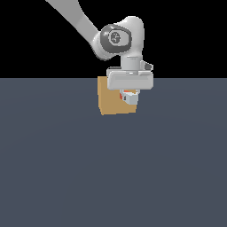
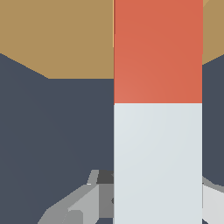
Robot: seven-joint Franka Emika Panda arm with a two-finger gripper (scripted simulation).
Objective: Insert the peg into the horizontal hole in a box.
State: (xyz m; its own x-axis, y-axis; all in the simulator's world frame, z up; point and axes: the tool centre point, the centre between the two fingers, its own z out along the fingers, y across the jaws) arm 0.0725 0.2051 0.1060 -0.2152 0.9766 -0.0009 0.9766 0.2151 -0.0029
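Observation:
The tan box (image 1: pixel 110 99) stands on the dark floor in the middle of the exterior view. My gripper (image 1: pixel 129 96) hangs in front of its face, toward the exterior view's right, shut on the peg (image 1: pixel 130 97). Only the peg's white end and a sliver of red-orange show there. In the wrist view the peg (image 2: pixel 157 109) fills the middle, white half by the fingers (image 2: pixel 83 201), red-orange half reaching to the box (image 2: pixel 57 39). The hole is hidden behind the peg and gripper. I cannot tell whether the peg's tip is inside it.
The dark grey floor (image 1: pixel 113 168) spreads all around the box. The arm's wrist and links (image 1: pixel 117 40) rise above the box toward the exterior view's upper left.

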